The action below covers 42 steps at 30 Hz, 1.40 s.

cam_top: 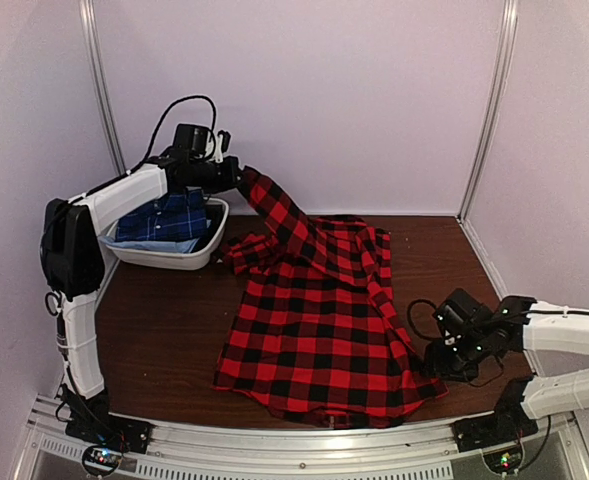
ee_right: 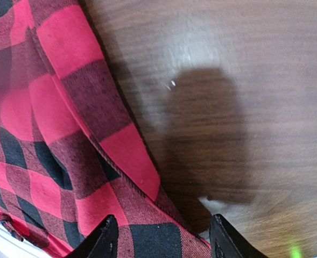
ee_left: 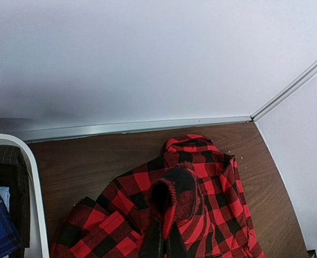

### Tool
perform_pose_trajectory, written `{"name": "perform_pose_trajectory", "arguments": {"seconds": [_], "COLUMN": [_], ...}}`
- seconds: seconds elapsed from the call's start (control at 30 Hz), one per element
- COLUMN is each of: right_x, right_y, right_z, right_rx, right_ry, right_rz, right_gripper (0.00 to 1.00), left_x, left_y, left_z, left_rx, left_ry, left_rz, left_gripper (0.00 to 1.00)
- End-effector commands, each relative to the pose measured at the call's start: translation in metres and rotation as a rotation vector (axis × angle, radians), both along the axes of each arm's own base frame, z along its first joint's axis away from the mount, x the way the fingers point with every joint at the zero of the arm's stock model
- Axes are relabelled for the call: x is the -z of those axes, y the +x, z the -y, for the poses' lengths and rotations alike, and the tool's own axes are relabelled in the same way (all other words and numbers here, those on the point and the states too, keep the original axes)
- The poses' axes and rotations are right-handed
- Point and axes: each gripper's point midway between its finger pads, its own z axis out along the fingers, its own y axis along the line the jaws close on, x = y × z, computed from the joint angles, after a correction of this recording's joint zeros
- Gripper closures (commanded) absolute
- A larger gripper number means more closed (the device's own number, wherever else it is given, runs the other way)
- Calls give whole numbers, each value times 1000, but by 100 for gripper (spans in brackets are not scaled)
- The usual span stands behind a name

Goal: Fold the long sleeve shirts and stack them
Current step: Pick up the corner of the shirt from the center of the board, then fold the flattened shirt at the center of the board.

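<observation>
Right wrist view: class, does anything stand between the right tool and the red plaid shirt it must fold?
Nothing visible does. The right tool stands open over an edge of the red plaid shirt, with only bare table beside it.

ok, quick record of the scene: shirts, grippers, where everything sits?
red shirt: spread on the table, one sleeve raised toward rear left
blue shirt: lying in the white bin, rear left
left gripper: shut on the red shirt's sleeve, above the bin's rim
right gripper: open, straddling the red shirt's near right edge
fold: not yet done
</observation>
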Motion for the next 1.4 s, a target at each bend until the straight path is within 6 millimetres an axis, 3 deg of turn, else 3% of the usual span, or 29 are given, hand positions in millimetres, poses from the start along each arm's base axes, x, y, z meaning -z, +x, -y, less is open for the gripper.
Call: {"name": "perform_pose_trajectory", "arguments": {"seconds": [0.0, 0.1, 0.2, 0.37, 0.5, 0.63, 0.77, 0.97, 1.1, 1.37], "right_x": [11, 22, 18, -5, -32, -59, -79, -70, -55, -43], "right_y": [-14, -18, -13, -1, 13, 22, 23, 3, -4, -3], "right_z": [2, 3, 4, 2, -20, -56, -105, -172, -191, -202], "right_rx": [34, 37, 50, 69, 25, -75, -226, -453, -515, -536], "right_ry": [8, -3, -15, -2, 86, 147, 194, 245, 260, 267], "right_rz": [-44, -64, -39, 34, 118, 182, 217, 160, 111, 95], "right_gripper": [43, 49, 57, 83, 99, 100, 100, 100, 100, 100], "left_x": [-29, -28, -28, -34, -48, -67, -85, -94, -92, -93], "left_y": [6, 6, 6, 8, 13, 19, 24, 28, 29, 29], "left_z": [6, 8, 8, 11, 14, 16, 14, 6, 4, 3], "left_rx": [21, 26, 28, 39, 44, 41, 34, 19, 19, 20], "left_ry": [-46, -53, -54, -64, -83, -97, -104, -101, -87, -71], "left_rz": [84, 81, 79, 93, 131, 174, 217, 239, 237, 247], "left_gripper": [100, 100, 100, 100, 100, 100, 100, 100, 100, 100]}}
